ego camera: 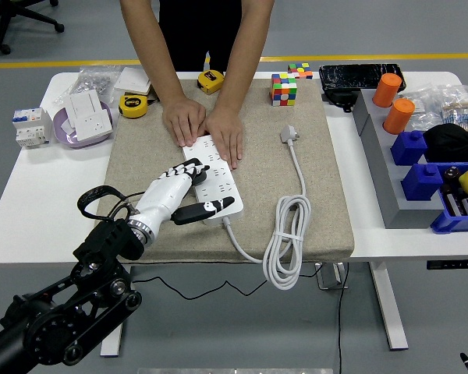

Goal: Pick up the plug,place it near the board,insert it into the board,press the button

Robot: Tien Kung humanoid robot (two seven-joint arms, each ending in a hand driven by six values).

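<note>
A white power strip lies on the beige mat, running from the person's hands toward the near edge. My left hand reaches in from the lower left and is open and empty over the strip's near half. The black thumb lies across the strip's near end. The person's two hands press flat on the strip's far end.
The strip's own white plug and coiled cable lie on the mat to the right. A Rubik's cube, tape measures, a purple bowl with a socket and blue bins stand around.
</note>
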